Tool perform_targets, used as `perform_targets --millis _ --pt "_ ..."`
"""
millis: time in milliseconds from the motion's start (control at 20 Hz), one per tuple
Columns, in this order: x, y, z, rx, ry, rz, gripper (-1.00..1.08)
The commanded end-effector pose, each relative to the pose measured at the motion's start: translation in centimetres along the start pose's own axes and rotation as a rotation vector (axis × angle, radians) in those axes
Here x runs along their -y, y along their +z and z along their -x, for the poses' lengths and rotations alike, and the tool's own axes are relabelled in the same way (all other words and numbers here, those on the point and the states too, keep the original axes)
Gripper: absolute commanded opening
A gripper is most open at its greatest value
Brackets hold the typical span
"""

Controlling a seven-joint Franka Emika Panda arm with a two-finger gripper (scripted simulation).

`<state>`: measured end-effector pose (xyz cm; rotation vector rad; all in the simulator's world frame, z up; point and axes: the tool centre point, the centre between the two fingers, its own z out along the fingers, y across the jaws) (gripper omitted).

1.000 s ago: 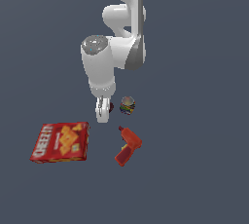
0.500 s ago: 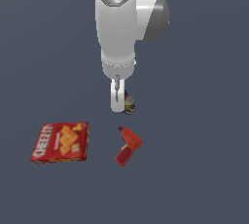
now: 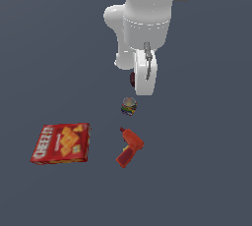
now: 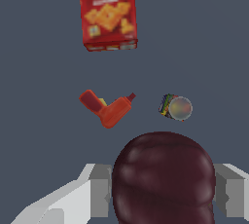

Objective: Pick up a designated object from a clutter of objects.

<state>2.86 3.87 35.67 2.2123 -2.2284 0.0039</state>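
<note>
Count: 1 Cheez-It box (image 3: 61, 143), 1 red-orange drill-shaped thing (image 3: 129, 147), 1 multicoloured can (image 3: 129, 106), 1 dark maroon ball (image 3: 132, 78); 4 items total, 1 arm.

Exterior view: box lies flat on the dark surface (image 3: 206, 171) at lower left of frame. Drill thing sits just right of it, near centre-bottom, apart from the box. Can is just above the drill, not touching it. Maroon ball is only a sliver at the edge of the white arm, above the can, mostly hidden.

Arm: white body comes in from top centre-right, wrist pointing down, w/ the gripper (image 3: 139, 80) low end above the can.

Wrist view: maroon ball (image 4: 163, 179) fills the near field, sitting between the two grey fingers (image 4: 99, 196), one each side, pressed against it, so fingers are clamped on the ball. Beyond it on the surface: can, drill thing (image 4: 108, 108), box (image 4: 107, 12), all well apart from the held ball.
</note>
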Motion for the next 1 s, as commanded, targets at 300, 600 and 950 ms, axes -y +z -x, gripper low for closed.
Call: perform_targets --millis 300,600,950 --pt "1.3 -5.5 3.2 0.002 -0.001 0.001 -1.00" --pt "1.9 -7.4 4.3 0.003 -0.001 0.001 -1.00" --pt "2.1 -8.0 4.7 0.003 -0.001 0.001 -1.00"
